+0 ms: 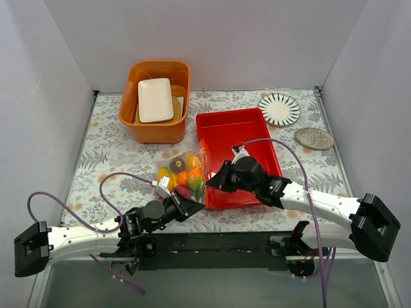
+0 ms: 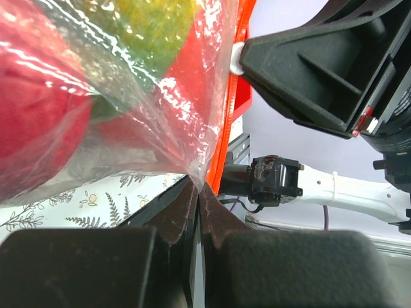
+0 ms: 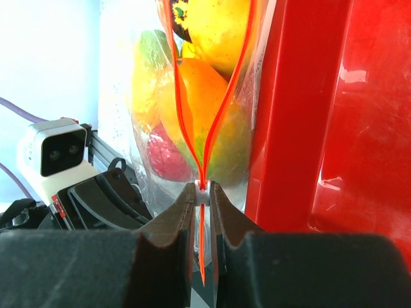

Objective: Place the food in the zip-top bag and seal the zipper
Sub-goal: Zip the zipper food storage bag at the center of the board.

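The zip-top bag (image 1: 182,172) lies left of the red tray, filled with the food (image 1: 183,178): mangoes, an orange, yellow pieces. My left gripper (image 1: 191,205) is shut on the bag's near corner, the clear film pinched between its fingers (image 2: 199,189). My right gripper (image 1: 211,181) is shut on the zipper's small white slider (image 3: 203,192). Beyond that white slider the two orange-red zipper strips (image 3: 202,263) spread apart in a V, and fruit (image 3: 205,96) shows between them. The zipper (image 2: 227,115) runs up from the pinched corner in the left wrist view.
The red tray (image 1: 250,122) sits right beside the bag, its wall (image 3: 308,128) close to my right fingers. An orange basket (image 1: 131,109) holding a white plate (image 1: 155,99) stands at the back left. A striped plate (image 1: 279,109) and a speckled disc (image 1: 314,138) lie back right.
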`<act>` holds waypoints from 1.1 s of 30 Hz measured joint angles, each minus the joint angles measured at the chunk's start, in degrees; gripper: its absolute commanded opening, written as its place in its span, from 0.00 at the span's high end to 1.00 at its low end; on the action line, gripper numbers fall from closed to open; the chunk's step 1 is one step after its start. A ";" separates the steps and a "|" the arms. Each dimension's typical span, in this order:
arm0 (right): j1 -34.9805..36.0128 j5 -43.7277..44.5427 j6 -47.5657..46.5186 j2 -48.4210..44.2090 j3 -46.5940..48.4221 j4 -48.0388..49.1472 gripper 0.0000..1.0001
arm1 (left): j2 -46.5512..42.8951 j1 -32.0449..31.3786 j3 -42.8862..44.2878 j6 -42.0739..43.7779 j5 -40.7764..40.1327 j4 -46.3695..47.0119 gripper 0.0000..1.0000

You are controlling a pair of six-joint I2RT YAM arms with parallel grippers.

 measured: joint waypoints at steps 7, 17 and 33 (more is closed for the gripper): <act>-0.83 0.04 -0.68 1.18 1.44 -0.17 0.90 | -0.70 0.00 -1.01 0.00 -0.04 0.15 1.00; -1.81 0.46 -1.20 1.18 1.77 -0.20 0.90 | -1.53 -0.02 -1.07 0.00 -0.02 -0.02 1.00; -5.57 -0.20 -3.08 4.15 4.79 -0.04 0.90 | -5.51 -0.02 -1.14 0.00 -0.04 -3.50 1.00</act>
